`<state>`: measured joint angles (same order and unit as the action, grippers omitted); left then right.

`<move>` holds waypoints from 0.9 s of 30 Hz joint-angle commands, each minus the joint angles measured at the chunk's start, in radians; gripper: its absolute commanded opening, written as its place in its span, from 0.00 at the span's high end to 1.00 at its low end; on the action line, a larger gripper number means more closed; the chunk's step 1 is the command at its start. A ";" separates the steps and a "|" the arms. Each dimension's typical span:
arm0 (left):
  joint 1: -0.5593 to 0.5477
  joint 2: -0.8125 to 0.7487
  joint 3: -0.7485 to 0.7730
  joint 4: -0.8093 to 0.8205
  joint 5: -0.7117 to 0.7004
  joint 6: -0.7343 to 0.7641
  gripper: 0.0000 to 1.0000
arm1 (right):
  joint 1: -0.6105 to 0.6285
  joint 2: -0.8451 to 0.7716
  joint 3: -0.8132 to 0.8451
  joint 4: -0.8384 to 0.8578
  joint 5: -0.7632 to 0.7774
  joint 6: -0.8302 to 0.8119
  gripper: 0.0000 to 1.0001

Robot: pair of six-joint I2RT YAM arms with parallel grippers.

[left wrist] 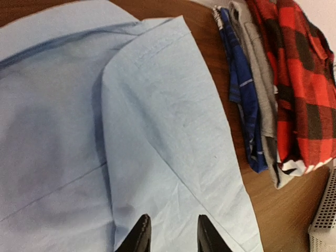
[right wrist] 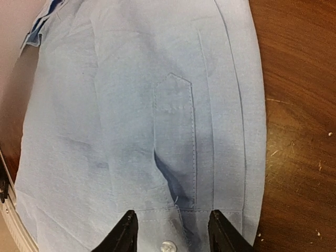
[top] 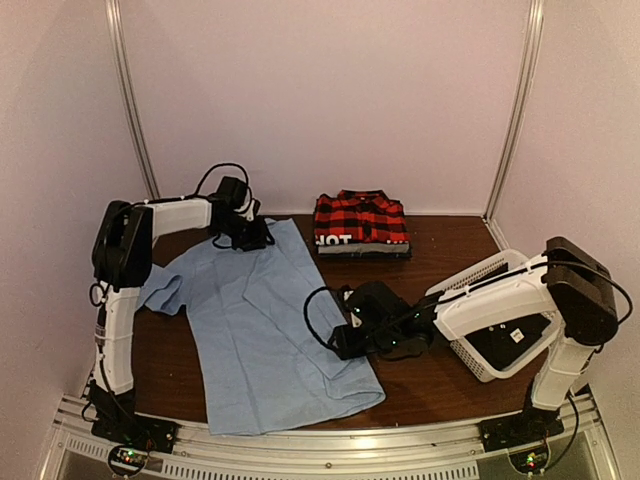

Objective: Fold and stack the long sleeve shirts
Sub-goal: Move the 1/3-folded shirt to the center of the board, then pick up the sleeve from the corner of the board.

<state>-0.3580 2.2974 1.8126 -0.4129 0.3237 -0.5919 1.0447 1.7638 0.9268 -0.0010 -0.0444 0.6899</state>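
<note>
The left gripper [left wrist: 170, 224] hangs near the far right corner of the blue shirt [top: 260, 330], jaws parted over the cloth and pinching nothing that shows. The blue shirt lies spread flat on the table [top: 450, 250], with one sleeve [left wrist: 168, 136] folded in over its body. If this gripper closes where it is, it may catch both the sleeve and the layer under it, and a lift would drag the fold apart.

At the blue shirt's right edge the right gripper [right wrist: 170, 219] sits low, jaws apart on either side of the cuff [right wrist: 157, 226], gripping nothing. A shallow bite there could slip off the hem, or uneven pulls from the two arms could skew the fold.

Beyond the blue shirt's far right corner the plaid shirt [top: 360, 215] tops a folded stack, which a wide swing might knock. The basket [top: 480, 268], to the right of the blue shirt, crowds the right arm.
</note>
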 commanded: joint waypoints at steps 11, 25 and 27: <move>0.140 -0.712 -0.589 -0.073 -0.338 0.002 0.62 | -0.006 -0.317 0.013 0.012 0.160 -0.106 0.42; 0.630 -0.956 -1.000 0.009 -0.243 -0.030 0.52 | -0.019 -0.638 -0.110 0.139 0.257 -0.136 0.18; 0.659 -0.926 -1.015 0.038 -0.211 -0.026 0.52 | -0.026 -0.673 -0.127 0.146 0.262 -0.143 0.14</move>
<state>0.2501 1.3342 0.8345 -0.4599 0.0208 -0.6136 1.0325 1.1503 0.8341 0.1120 0.1661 0.5682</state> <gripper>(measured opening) 0.481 0.832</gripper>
